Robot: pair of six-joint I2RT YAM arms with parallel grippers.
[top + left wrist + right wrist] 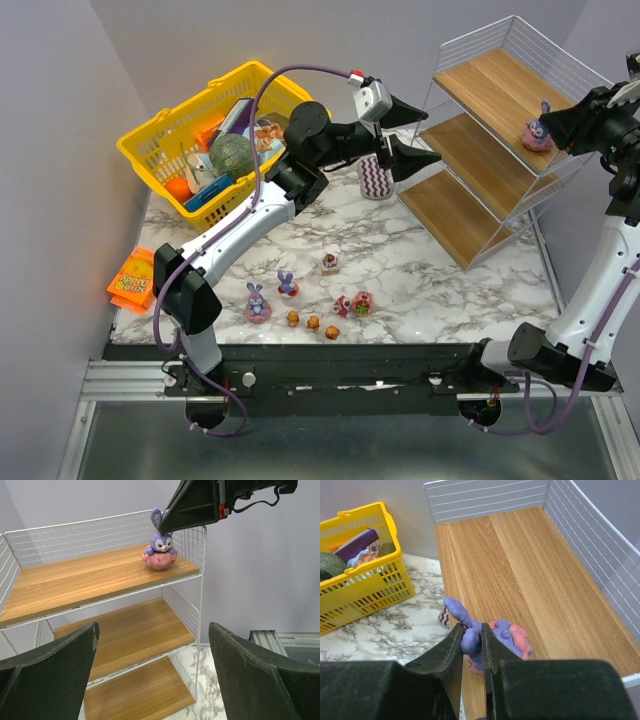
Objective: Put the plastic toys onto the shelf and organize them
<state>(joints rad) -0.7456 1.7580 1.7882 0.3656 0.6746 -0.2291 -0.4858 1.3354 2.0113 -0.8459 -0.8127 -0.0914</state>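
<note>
Here's the purple bunny [160, 550]: long ears up, white face, seated on a pink egg-shaped base with small dots. It stands upright on the top board of the shelf [90, 577], right at the end beside the wire side panel. The right gripper [471, 632] is pinched almost closed on one of its ears, with only that ear between the two dark fingers, and the pink base sits on the wood. That makes one toy on the shelf, a white wire rack with three wooden boards. The left gripper [432, 140] hangs in the air just beside the shelf, facing it, spread wide with nothing in it, and the purple zigzag pad [375, 180] lies below it. Down on the marble surface [420, 270], near the front, two more purple bunnies [257, 300] [287, 284] stand close together. To their right, three orange bears [293, 318] [314, 323] [332, 332] make a short row. Then come three pink, red and white rounded toys: one on its own farther back [330, 263], and two just beside each other [343, 305] [362, 301] next to the bears. That's eight toys on the surface and nine in all. One yellow basket [160, 150], packed with odds and ends, sits at the far left, and one orange packet [130, 280] lies at the left edge.
</note>
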